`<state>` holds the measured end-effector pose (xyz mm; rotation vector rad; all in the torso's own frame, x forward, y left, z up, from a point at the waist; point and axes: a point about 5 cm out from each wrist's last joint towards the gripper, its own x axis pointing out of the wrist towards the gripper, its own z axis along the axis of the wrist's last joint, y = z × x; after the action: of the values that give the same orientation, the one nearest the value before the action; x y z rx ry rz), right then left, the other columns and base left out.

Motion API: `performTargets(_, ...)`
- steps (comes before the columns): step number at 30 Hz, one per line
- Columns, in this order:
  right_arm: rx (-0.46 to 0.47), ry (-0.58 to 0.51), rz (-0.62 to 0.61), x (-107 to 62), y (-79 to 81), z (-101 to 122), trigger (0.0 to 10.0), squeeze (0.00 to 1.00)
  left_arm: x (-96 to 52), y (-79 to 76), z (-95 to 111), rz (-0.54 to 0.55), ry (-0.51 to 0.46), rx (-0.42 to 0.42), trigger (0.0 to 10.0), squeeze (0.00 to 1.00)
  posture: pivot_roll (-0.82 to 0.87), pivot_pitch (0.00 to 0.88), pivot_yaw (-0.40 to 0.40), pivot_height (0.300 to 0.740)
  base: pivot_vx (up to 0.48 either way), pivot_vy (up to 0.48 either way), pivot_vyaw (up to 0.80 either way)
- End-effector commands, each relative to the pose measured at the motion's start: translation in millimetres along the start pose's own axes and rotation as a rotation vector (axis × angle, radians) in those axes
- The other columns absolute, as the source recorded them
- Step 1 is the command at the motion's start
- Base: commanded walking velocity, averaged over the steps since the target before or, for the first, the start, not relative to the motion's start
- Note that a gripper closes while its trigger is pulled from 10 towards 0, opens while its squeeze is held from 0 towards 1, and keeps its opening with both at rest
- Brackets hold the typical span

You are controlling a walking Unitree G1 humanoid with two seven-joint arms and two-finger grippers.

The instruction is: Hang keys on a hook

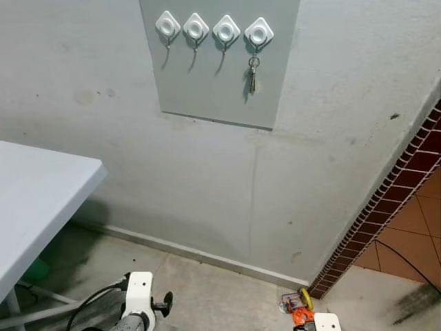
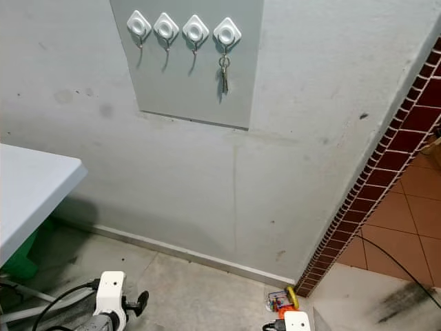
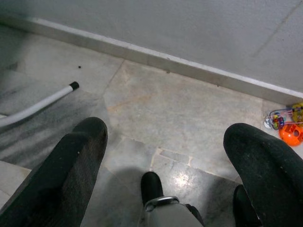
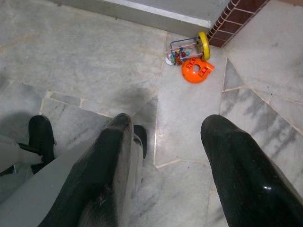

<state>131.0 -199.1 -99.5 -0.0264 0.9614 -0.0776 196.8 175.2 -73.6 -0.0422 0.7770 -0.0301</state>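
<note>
Both pincers [image 3: 163, 156] [image 4: 165, 156] hang apart, empty; silver keys [image 1: 253, 74] dangle from rightmost hook [image 1: 258, 32]

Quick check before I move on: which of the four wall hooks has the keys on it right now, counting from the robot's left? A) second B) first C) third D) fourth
D: the keys hang from the fourth hook, the one at the robot's right end of the row on the grey panel; the other three hooks are bare. Both grippers, left and right, hang low over the floor with their fingers apart and nothing between them.
</note>
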Motion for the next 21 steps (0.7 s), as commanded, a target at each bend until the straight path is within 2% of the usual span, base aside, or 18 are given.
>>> performTargets(1, 0.023, 0.011, -0.008, 0.5, 1.1, -0.3, 10.0, 0.00, -0.4, 5.2, 0.3, 0.013, 0.005, 0.007, 10.0, 0.00, -0.05, 0.000, 0.044, 0.732, 0.000, 0.000, 0.00)
performTargets(10, 0.008, 0.019, -0.017, 0.4, -0.5, -1.0, 10.0, 0.00, -1.2, 6.1, -2.2, 0.011, 0.016, 0.008, 10.0, 0.00, -0.05, 0.000, 0.040, 0.732, 0.000, 0.000, 0.00)
performTargets(11, 0.044, 0.019, -0.022, 0.2, -1.1, -1.6, 10.0, 0.00, -1.5, 5.5, -3.7, 0.008, 0.023, 0.012, 10.0, 0.00, -0.05, 0.000, 0.040, 0.732, 0.000, 0.000, 0.00)
performTargets(13, 0.058, 0.018, -0.026, 0.1, -2.0, -1.5, 10.0, 0.00, -1.6, 4.4, -4.3, 0.002, 0.023, 0.009, 10.0, 0.00, -0.05, 0.000, 0.032, 0.732, 0.000, 0.000, 0.00)
performTargets(21, -0.031, 0.035, -0.015, 0.3, -2.9, -1.9, 10.0, 0.00, -2.9, 3.2, -9.1, 0.012, 0.035, -0.001, 10.0, 0.00, -0.04, 0.000, 0.010, 0.732, 0.000, 0.000, 0.00)
